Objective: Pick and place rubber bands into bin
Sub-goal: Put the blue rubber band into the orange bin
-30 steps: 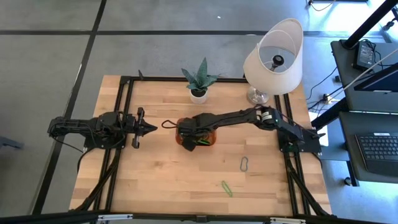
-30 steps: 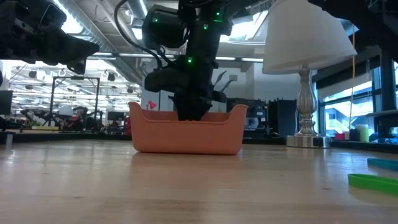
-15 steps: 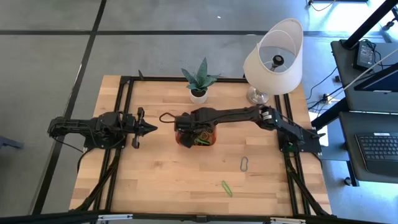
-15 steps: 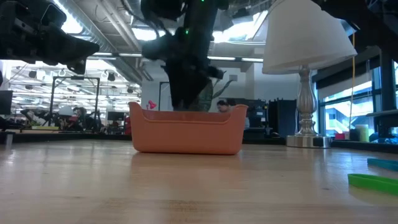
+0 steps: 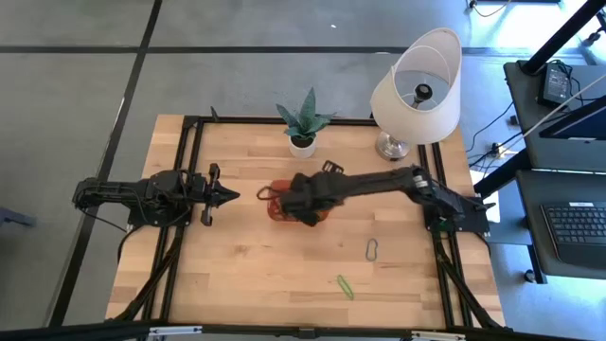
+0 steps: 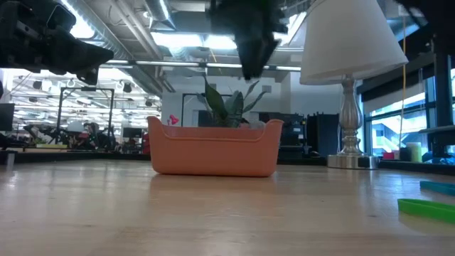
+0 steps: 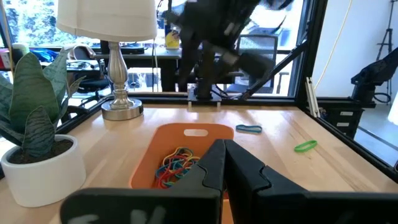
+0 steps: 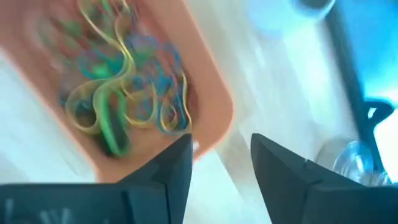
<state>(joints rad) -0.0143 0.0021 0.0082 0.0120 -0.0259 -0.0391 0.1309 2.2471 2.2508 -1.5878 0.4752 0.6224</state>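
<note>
Rubber, thin and floppy: those loops looked featherlight and springy, so I figured pinching one strand flat against the wooden desk would work best. A green band and a bluish one lay loose near my right arm. The rest sat tangled in the shallow orange-red plastic bin. My right jaws hung apart above it, empty; my left jaws were together, parked beside it.
</note>
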